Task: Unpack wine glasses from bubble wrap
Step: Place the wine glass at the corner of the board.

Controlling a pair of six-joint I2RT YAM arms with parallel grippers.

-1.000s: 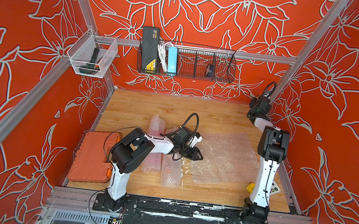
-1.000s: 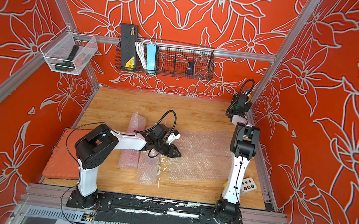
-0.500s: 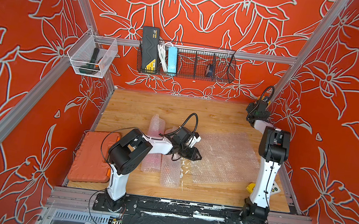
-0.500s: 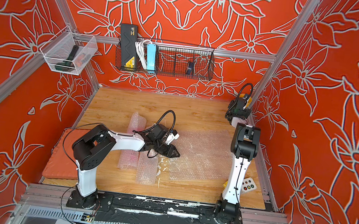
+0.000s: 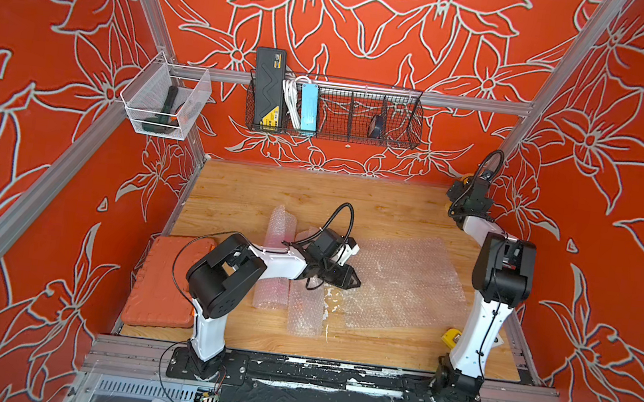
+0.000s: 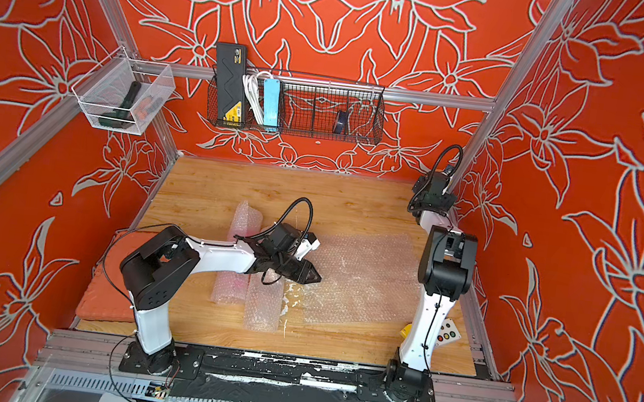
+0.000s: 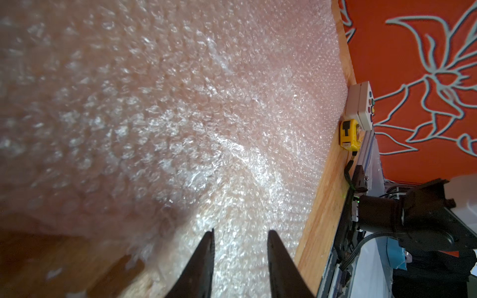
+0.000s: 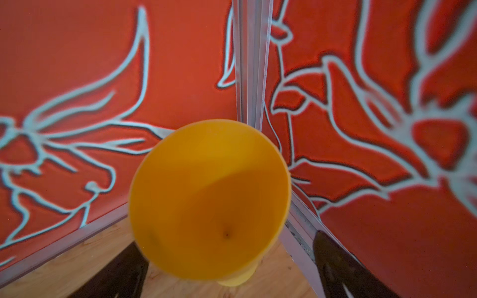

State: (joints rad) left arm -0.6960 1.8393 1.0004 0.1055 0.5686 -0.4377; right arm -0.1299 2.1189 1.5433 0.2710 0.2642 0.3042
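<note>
Currently, by item. Right gripper (image 8: 227, 241): my fingers spread wide, holding nothing, either side of the yellow goblet (image 8: 209, 196). The goblet stands on its foot, unwrapped, centre of the wrist view, in the booth corner.

Left gripper (image 7: 240, 231): fingers part-open, empty, over the flat sheet (image 5: 406, 279).

Pink roll (image 5: 279, 230) and clear roll (image 5: 304, 312): centre-left in a top view, unopened.

Hazards: on a crooked pull-back, a finger could clip the bowl and topple the goblet. The light sheet could snag and drag.

Surface: wood board (image 5: 271, 191). Room: red floral walls (image 5: 376, 16), wire basket (image 5: 364, 111).
</note>
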